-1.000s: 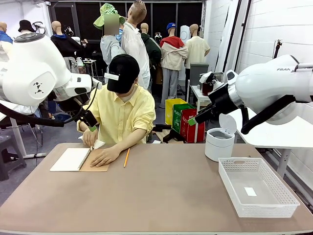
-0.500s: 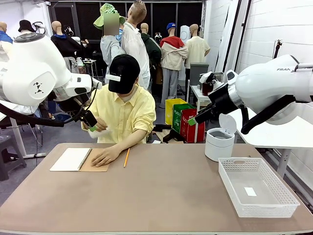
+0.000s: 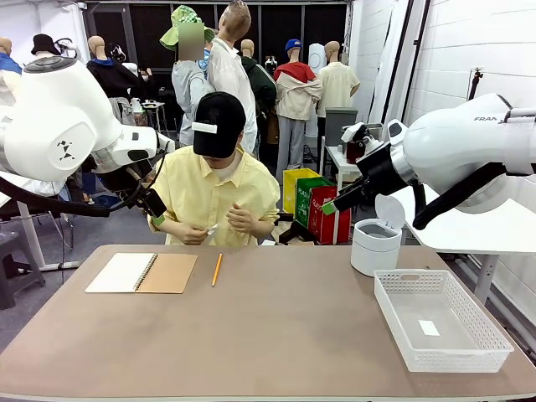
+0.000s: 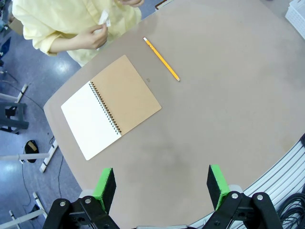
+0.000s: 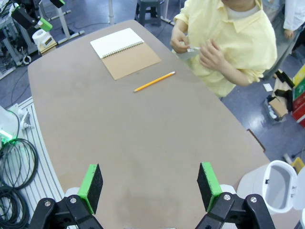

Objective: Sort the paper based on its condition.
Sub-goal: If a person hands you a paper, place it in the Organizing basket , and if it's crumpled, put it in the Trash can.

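The person across the table holds a small bunched piece of white paper (image 3: 211, 228) between both hands at chest height, off the table. It also shows in the left wrist view as paper (image 4: 104, 18) and in the right wrist view as paper (image 5: 188, 51). My left gripper (image 3: 157, 219) hangs high at the left, open in its wrist view (image 4: 161, 183), with nothing between the fingers. My right gripper (image 3: 331, 206) hovers high at the right, also open (image 5: 149, 183) and empty. Both are far from the paper.
A spiral notebook (image 3: 141, 273) lies open at the far left of the table, with a yellow pencil (image 3: 217, 270) beside it. A white basket (image 3: 435, 275) holding a tiny white tag (image 3: 429, 327) sits at the right. A white lidded bin (image 3: 374, 245) stands behind it.
The person's hands have left the notebook and risen to the chest, now holding the white paper between them. Neither arm has moved.
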`<move>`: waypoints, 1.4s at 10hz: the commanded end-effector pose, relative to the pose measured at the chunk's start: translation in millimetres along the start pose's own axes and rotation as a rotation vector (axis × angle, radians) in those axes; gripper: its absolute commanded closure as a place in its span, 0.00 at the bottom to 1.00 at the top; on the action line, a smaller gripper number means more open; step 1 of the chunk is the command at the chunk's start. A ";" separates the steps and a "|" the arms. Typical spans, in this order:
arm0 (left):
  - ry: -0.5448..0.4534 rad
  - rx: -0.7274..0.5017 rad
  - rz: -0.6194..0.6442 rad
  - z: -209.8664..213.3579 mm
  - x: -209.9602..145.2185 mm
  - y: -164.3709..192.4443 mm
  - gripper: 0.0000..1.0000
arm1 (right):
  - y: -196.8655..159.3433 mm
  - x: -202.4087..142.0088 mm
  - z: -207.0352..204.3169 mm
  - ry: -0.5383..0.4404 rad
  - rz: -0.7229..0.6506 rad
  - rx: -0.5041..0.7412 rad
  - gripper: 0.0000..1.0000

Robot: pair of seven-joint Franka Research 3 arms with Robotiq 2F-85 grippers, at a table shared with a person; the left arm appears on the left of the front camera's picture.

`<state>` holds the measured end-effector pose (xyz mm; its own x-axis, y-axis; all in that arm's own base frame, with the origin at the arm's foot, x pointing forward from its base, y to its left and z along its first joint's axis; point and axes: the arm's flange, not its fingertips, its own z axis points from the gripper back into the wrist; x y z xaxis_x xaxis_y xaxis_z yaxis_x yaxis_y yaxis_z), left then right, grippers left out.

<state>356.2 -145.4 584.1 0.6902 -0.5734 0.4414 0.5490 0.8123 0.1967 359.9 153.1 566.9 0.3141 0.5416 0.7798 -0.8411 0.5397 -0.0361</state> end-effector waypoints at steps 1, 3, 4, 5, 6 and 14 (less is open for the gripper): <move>-0.006 0.001 0.002 1.1 0.0 0.7 0.00 | -0.5 -0.3 -2.3 -0.002 -0.012 0.015 0.00; -0.006 0.001 0.002 1.1 0.0 0.7 0.00 | -0.5 -0.3 -2.3 -0.002 -0.012 0.015 0.00; -0.006 0.001 0.002 1.1 0.0 0.7 0.00 | -0.5 -0.3 -2.3 -0.002 -0.012 0.015 0.00; -0.006 0.001 0.002 1.1 0.0 0.7 0.00 | -0.5 -0.3 -2.3 -0.002 -0.012 0.015 0.00; -0.006 0.001 0.002 1.1 0.0 0.7 0.00 | -0.5 -0.3 -2.3 -0.002 -0.012 0.015 0.00; -0.006 0.001 0.002 1.1 0.0 0.7 0.00 | -0.5 -0.3 -2.3 -0.002 -0.012 0.015 0.00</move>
<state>356.2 -145.4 584.1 0.6902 -0.5734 0.4414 0.5490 0.8123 0.1967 359.9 153.1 566.9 0.3141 0.5416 0.7798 -0.8411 0.5397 -0.0361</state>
